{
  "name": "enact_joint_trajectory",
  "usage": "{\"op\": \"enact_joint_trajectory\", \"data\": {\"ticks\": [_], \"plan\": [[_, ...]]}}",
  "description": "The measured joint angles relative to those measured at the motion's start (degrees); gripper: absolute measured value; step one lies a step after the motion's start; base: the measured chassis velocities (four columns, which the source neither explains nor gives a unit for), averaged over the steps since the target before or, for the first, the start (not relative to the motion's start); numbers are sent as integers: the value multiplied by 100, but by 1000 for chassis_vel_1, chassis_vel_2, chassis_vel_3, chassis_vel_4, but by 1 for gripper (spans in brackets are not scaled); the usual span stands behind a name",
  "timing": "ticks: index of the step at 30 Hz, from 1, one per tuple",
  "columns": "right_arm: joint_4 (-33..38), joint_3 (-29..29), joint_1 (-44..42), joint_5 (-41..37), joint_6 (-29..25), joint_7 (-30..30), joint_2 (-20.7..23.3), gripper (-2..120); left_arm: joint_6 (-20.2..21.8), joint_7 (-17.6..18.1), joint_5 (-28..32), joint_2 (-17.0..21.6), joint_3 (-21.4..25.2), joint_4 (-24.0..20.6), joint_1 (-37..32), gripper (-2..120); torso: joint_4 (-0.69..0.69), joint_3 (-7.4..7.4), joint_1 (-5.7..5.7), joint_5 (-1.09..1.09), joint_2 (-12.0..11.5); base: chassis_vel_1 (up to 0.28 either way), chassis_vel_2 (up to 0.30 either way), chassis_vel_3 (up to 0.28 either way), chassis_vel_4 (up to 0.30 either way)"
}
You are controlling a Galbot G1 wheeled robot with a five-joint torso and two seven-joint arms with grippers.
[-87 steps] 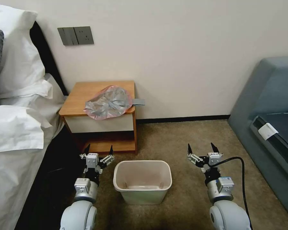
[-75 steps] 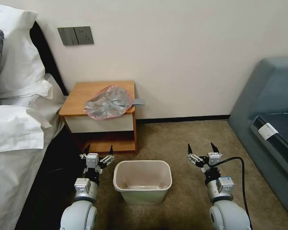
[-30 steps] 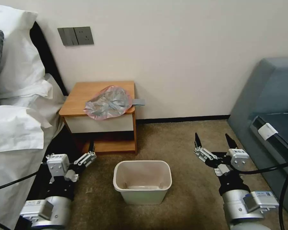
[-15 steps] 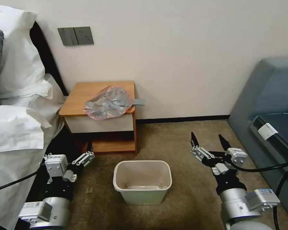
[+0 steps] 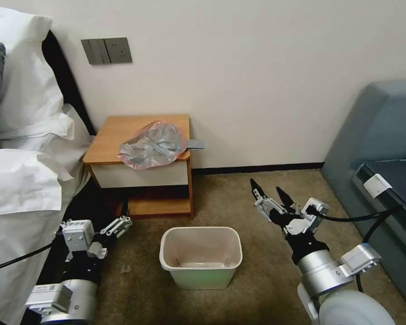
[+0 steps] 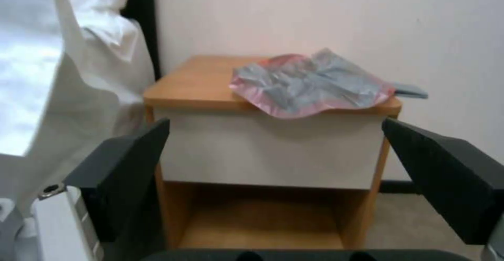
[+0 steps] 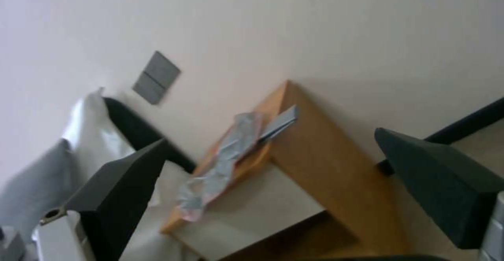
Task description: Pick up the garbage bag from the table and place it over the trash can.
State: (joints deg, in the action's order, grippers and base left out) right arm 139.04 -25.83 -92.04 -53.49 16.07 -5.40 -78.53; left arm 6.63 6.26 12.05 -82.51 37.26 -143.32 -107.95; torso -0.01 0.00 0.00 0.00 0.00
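With the garbage bag lying crumpled on the table (overhanging its front edge), the right gripper, fingers spread wide, should come in over that loose edge, while the left gripper, also wide, waits low by the bed.

No text, label, brand, number or sign can be read in these views.

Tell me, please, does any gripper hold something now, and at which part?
Nothing is held. The left gripper and the right gripper are both open and empty, and the garbage bag lies untouched on the table.
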Motion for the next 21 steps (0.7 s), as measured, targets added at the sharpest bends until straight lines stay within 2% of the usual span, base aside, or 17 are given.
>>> {"op": "enact_joint_trajectory", "data": {"ticks": [3, 5, 6, 8, 12, 14, 21], "plan": [[0, 0, 0, 0, 0, 0, 0, 100, 0, 0, 0, 0, 0, 0, 0, 100, 0, 0, 0, 0, 0, 0, 0, 0, 0], [-486, 52, 911, -1870, 211, -629, 150, 100, 169, 25, 183, 181, 15, 2, -2, 100, 1, 1, 0, 1, 0, 0, 0, 0, 0], [-486, 52, 911, -1870, 211, -629, 150, 100, 169, 25, 183, 181, 15, 2, -2, 100, 1, 1, 0, 1, 0, 0, 0, 0, 0], [-934, 127, 1465, -2771, 275, -929, 112, 100, 178, 25, 153, 137, 22, 4, -20, 100, 1, 1, 0, 1, 0, 0, 0, 0, 0], [-1297, 181, 1822, -3195, 314, -1022, 55, 100, 177, 24, 108, 87, 32, 5, -23, 100, 1, 1, 0, 1, 0, 0, 0, 0, 0], [-1947, 269, 2390, -3723, 373, -1056, -73, 100, 165, 23, 39, 26, 53, 6, -70, 100, 1, 1, 0, 1, 0, 0, 0, 0, 0], [-2821, 468, 3063, -4244, 444, -970, -314, 100, 70, 20, -56, -49, 91, 7, -281, 100, 1, 1, 0, 0, 0, 0, 0, 0, 0]]}}
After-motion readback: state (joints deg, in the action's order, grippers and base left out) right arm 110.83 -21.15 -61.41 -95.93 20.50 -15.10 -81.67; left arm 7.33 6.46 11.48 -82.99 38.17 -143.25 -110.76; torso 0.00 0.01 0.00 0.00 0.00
